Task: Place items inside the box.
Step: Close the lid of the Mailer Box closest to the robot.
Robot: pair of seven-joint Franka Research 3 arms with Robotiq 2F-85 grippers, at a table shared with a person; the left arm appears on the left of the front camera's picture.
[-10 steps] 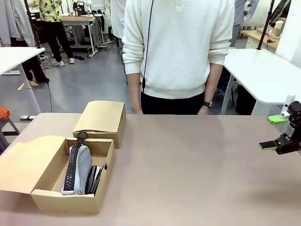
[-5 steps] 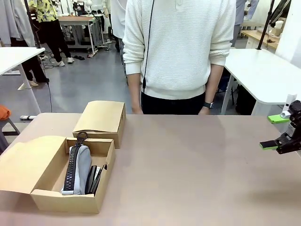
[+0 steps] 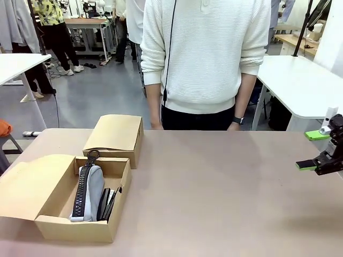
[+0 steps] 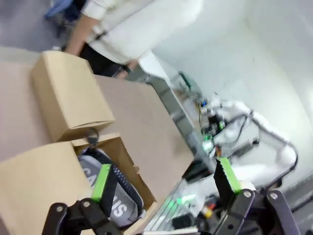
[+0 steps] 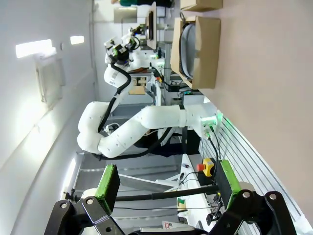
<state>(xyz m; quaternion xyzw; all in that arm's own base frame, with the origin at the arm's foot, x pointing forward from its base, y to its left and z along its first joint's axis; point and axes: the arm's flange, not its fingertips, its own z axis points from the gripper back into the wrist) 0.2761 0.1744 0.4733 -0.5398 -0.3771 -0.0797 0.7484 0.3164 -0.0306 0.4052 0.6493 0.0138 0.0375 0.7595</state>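
We see the open box (image 3: 80, 214) sitting at the near left of the table (image 3: 214, 187), with a light grey pencil case (image 3: 88, 193) lying in it and dark items (image 3: 107, 203), likely the staplers, packed just beside the case. The case's long axis runs from the near wall of the box toward the person (image 3: 203, 59) standing at the far side.

Our right gripper (image 3: 313, 150) hangs at the table's right edge, well apart from the box, which lies far across the table from its fingers. Its fingers stand wide and hold nothing. Our left gripper (image 4: 164, 176) hovers well up and away from the box, so the box lies low and to the left in the view past its fingers; those too are spread wide and empty. The left arm is plainly the nearer one for any move at the box.

A second, closed box (image 3: 115, 136) stands just beyond the open one, touching or nearly touching its far corner.

We judge the task nearly done, since we spot no loose items on the bare table; what remains may be closing the flap (image 3: 27, 187), which lies folded out to the left arm's side.

The left wrist view shows print on the pencil case (image 4: 110, 191), which the front view does not. The right wrist view shows the open box (image 5: 198, 51) edge-on and far off, with the left arm (image 5: 142, 127) beside it.
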